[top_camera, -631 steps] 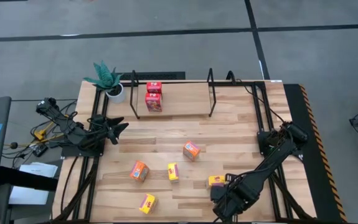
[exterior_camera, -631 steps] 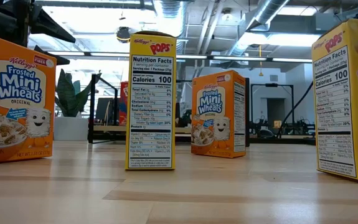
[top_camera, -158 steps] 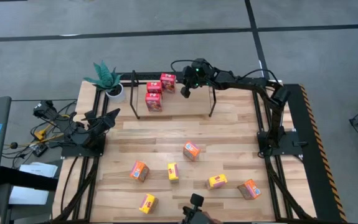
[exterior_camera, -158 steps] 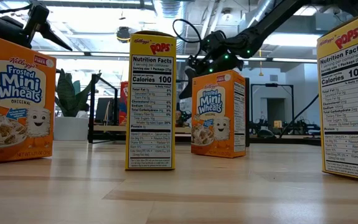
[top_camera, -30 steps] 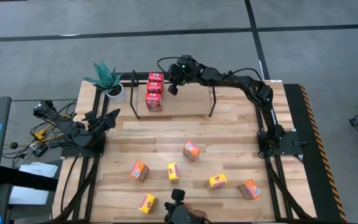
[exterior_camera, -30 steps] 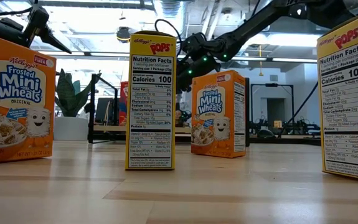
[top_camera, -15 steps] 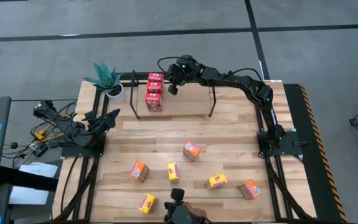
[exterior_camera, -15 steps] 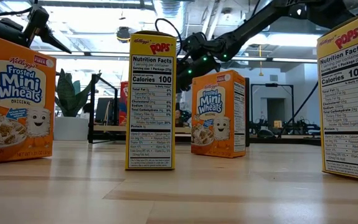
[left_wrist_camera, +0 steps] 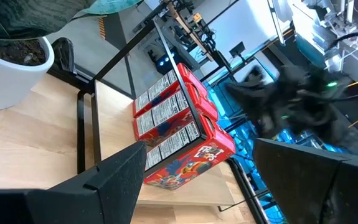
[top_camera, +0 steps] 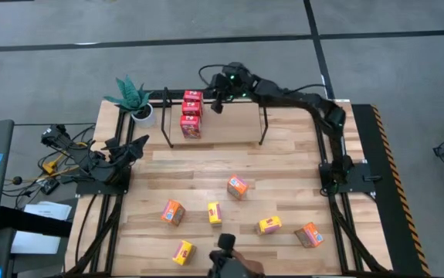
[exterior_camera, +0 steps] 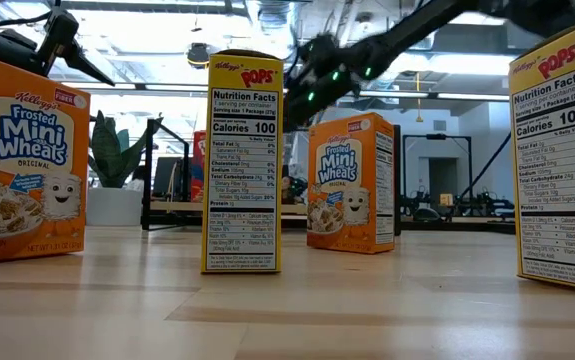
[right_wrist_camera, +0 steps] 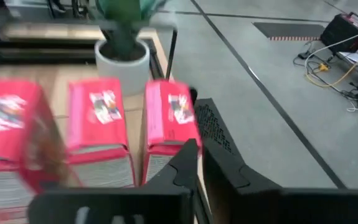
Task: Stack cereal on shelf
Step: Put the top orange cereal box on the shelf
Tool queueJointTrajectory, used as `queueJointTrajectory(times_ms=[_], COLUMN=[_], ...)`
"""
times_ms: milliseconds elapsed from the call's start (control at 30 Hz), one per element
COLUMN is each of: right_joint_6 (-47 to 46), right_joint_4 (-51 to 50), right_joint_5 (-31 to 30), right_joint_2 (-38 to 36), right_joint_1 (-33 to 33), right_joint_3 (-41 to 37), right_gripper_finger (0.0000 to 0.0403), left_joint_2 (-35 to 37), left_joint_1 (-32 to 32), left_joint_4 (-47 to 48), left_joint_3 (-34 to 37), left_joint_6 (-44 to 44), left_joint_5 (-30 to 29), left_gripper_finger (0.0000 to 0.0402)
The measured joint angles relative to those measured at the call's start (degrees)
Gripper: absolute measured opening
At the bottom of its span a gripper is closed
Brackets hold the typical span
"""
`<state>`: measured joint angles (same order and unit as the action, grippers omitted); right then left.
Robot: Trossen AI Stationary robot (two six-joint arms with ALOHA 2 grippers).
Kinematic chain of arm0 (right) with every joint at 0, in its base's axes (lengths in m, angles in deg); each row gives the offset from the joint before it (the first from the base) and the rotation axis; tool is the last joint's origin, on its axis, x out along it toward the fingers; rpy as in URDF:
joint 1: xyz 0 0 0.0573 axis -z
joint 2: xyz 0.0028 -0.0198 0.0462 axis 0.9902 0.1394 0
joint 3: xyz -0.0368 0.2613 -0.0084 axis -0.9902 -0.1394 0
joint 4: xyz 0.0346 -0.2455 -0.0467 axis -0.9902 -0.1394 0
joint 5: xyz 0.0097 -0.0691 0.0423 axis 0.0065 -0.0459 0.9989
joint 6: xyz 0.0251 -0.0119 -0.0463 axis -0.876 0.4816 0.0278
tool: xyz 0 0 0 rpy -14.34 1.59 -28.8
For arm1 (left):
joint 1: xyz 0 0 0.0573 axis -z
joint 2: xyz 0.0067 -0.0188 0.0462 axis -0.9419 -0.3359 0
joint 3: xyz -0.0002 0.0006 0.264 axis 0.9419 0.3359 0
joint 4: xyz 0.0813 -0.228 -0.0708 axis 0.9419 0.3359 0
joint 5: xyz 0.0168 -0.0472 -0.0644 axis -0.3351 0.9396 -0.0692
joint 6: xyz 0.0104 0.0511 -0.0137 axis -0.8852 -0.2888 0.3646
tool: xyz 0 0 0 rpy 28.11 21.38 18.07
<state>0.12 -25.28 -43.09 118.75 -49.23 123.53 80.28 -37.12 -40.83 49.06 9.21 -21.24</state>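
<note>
- Shelf [top_camera: 262,116] at the far edge of the table [top_camera: 283,193] is where we find the right gripper [top_camera: 218,103], just beside a row of 3 red cereal boxes [top_camera: 191,113].
- We see those 3 red boxes side by side at the shelf's left end, near the white potted plant [top_camera: 134,99]; the right wrist view shows them in a row [right_wrist_camera: 98,118] with the plant pot behind.
- We read the right gripper's fingers [right_wrist_camera: 222,149] as nearly together, a thin slit between them, with nothing between them; they stand just off the nearest red box.
- We see the left gripper [top_camera: 135,145] waiting at the table's left edge, its fingers [left_wrist_camera: 113,180] spread apart and empty, facing the shelf and the red boxes [left_wrist_camera: 179,124].
- We count 6 boxes loose on the near half of the table: an orange one [top_camera: 238,186] in the middle, an orange one [top_camera: 174,211] and a yellow one [top_camera: 215,213] nearer, a yellow one [top_camera: 182,252] at the front left, a yellow one [top_camera: 269,225] and an orange one [top_camera: 309,235] at the right.
</note>
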Motion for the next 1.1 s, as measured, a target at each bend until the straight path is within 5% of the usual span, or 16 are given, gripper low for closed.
queueJointTrajectory(times_ms=[267, 567, 867, 1100], right_joint_6=[0.1, -12.1, -27.2, -37.3], right_joint_4=[-20.9, -48.1, -60.0, -62.1], right_joint_5=[0.0, -0.3, -12.1, -14.4], right_joint_2=[-17.6, -29.2, -25.4, -18.4], right_joint_1=[-0.9, -9.4, -25.9, -35.0], right_joint_3=[0.1, 0.1, 0.0, 0.0], right_gripper_finger=[0.009, 0.0211, 0.0233, 0.0236], left_joint_2=[0.0, 0.0, 0.0, 0.0], left_joint_1=[0.0, 0.0, 0.0, 0.0], left_joint_4=[0.0, 0.0, 2.7, 5.2], left_joint_3=[0.0, 0.0, 0.0, 0.0], left_joint_6=[-1.2, -6.4, -8.7, -8.8], left_joint_5=[2.5, 6.1, 13.8, 20.4], left_gripper_finger=[0.0286, 0.0286, 0.0286, 0.0286])
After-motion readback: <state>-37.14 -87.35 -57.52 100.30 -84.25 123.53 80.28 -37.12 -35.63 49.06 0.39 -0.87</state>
